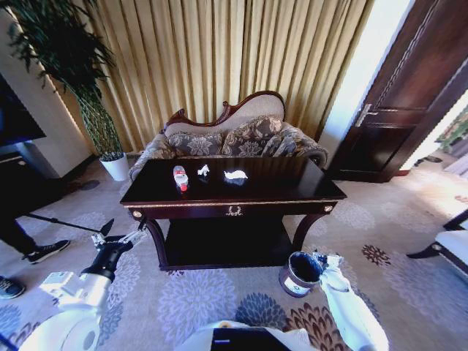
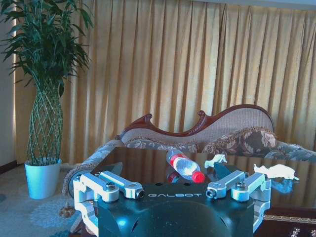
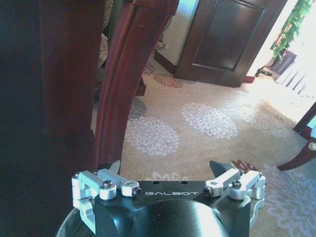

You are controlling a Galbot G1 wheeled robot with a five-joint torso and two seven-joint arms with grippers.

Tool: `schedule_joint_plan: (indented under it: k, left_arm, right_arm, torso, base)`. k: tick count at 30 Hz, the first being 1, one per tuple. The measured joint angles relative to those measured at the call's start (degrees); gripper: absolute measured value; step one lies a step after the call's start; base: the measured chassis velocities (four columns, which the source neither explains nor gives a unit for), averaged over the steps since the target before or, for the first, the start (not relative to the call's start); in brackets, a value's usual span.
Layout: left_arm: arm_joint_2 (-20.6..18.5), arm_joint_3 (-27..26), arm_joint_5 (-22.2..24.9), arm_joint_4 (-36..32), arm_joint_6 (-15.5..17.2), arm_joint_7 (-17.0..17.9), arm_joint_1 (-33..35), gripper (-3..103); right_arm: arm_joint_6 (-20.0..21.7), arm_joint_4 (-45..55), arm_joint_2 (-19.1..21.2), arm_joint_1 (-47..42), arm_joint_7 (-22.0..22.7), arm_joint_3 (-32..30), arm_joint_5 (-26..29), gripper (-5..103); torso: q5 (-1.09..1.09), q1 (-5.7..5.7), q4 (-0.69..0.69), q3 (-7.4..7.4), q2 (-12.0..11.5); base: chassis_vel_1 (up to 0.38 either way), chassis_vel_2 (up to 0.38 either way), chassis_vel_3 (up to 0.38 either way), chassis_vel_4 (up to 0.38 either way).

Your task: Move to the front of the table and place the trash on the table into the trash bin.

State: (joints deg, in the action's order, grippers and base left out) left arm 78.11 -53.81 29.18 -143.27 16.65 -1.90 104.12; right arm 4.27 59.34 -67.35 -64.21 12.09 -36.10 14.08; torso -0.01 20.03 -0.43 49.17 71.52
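Note:
The dark glossy table (image 1: 292, 191) stands straight ahead. On its top lie the trash items: a small clear bottle (image 1: 180, 178) with red label, on its side, and two crumpled white paper scraps (image 1: 203, 170) (image 1: 235, 175). In the left wrist view the bottle (image 2: 185, 167) and scraps (image 2: 275, 171) lie beyond my open left gripper (image 2: 167, 169). That left gripper (image 1: 121, 230) hovers above table height, off the table's front left corner. My right gripper (image 1: 327, 260) is open beside the trash bin (image 1: 298, 273) on the carpet; the right wrist view has it (image 3: 165, 167) facing a carved table leg (image 3: 116, 89).
A patterned sofa (image 1: 241, 139) sits behind the table before gold curtains. A tall plant in a white pot (image 1: 115, 167) stands at the back left, a dark door (image 1: 395, 110) at the right. A person's shoes (image 1: 45, 251) are on the carpet at the left.

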Motion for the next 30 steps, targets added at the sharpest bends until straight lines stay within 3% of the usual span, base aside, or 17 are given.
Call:
schedule_joint_plan:
  k: [5, 9, 13, 17, 24, 30]
  left_arm:
    - [0.0, 0.0, 0.0, 0.0, 0.1, 0.0, 0.0, 100]
    - [0.1, 0.1, 0.0, 0.0, 0.2, 0.0, -0.3, 100]
    - [0.1, 0.2, 0.0, 0.0, 0.2, 0.0, -0.5, 100]
    - [0.2, 0.0, 0.0, 0.0, 0.2, 0.0, -0.9, 100]
    - [0.4, -0.2, 0.0, 0.0, 0.2, 0.1, -0.7, 100]
    - [-0.2, -0.4, 0.0, 0.0, 0.9, 0.6, -1.0, 100]
  right_arm:
    - [1.6, 7.0, 0.4, -3.0, -1.9, -0.3, 4.4, 100]
    - [1.2, 19.2, 2.3, -8.5, -5.8, -1.6, 10.6, 100]
    - [1.1, 26.5, 3.0, -11.2, -6.9, -2.3, 14.0, 100]
    - [3.2, 48.3, 2.8, -18.7, -7.8, -4.7, 18.8, 100]
    - [9.2, 68.0, 1.6, -21.8, -5.6, -4.4, 18.9, 100]
    - [11.7, 73.4, 1.1, -21.8, -4.7, -3.3, 18.2, 100]
  torso:
    - [0.02, 0.0, -0.02, 0.0, 0.0]
    - [0.0, 0.0, -0.02, 0.0, 0.0]
    - [-0.01, 0.0, -0.03, 0.0, 0.0]
    - [-0.02, 0.0, -0.01, -0.01, 0.0]
    - [0.0, 0.0, 0.0, 0.0, 0.0]
    - [-0.01, 0.0, 0.0, -0.01, 0.0]
  base:
    - [0.0, 0.0, 0.0, 0.0]
    - [0.0, 0.0, 0.0, 0.0]
    - [0.0, 0.0, 0.0, 0.0]
    - [0.0, 0.0, 0.0, 0.0]
    - [0.0, 0.0, 0.0, 0.0]
    - [0.0, 0.0, 0.0, 0.0]
